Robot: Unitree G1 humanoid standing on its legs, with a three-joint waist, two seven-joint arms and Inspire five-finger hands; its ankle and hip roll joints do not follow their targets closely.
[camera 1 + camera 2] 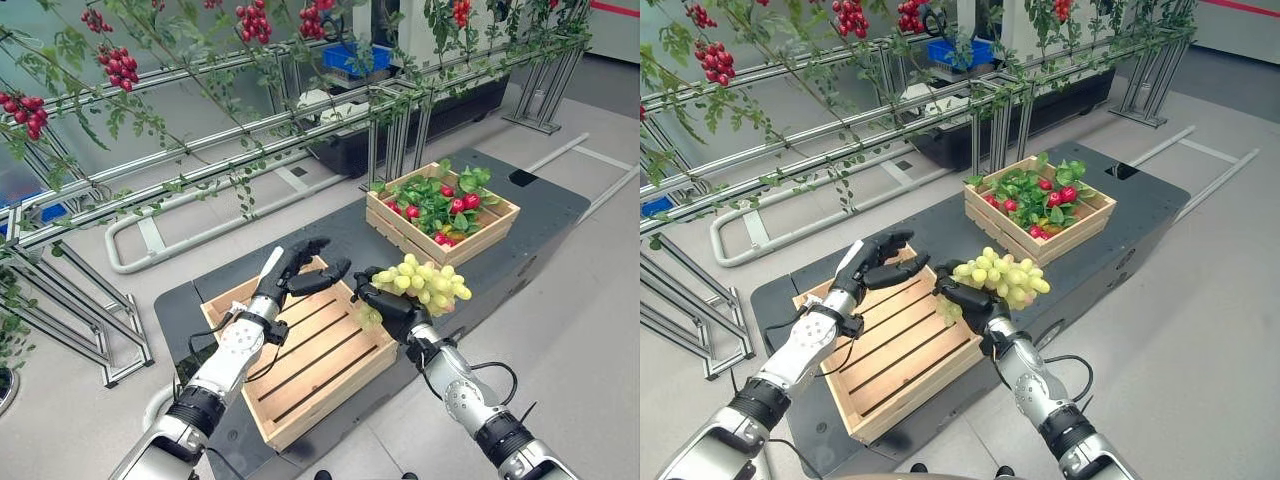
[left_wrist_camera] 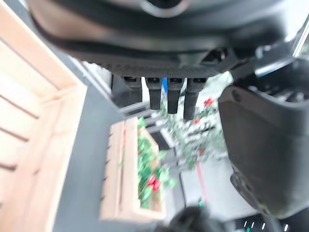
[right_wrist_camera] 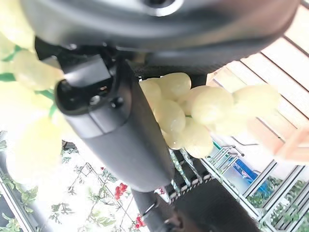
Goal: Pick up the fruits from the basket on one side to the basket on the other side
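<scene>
Dark grey table [image 1: 540,215] stands on a pale floor, with metal rails [image 1: 200,150] behind it carrying leafy vines and clusters of small red fruit [image 1: 118,66].

Two wooden slatted crates on the table. Near crate [image 1: 330,385]: sits at the robot's left, nothing lying on the slats that show. Far crate [image 1: 395,232]: further back and to the right, well apart from the near one, holding green leaves and red fruits [image 1: 458,204] (exact kind not clear).

Right hand [image 1: 392,305]: fingers and thumb curled round a bunch of green grapes [image 1: 428,280]. Bunch is held in the air just past the right edge of the near crate, between the two crates, touching neither. Right wrist view confirms the grip: pale grapes [image 3: 193,118] press against the palm, the thumb [image 3: 113,128] lies across them, and crate slats show beyond.

Left hand [image 1: 295,272]: over the far part of the near crate, just beside the right hand but not touching the grapes. Fingers [image 2: 169,94] straight and spread, thumb apart, holding nothing. Left wrist view looks past these fingers to the far crate [image 2: 118,179] with its leaves.
</scene>
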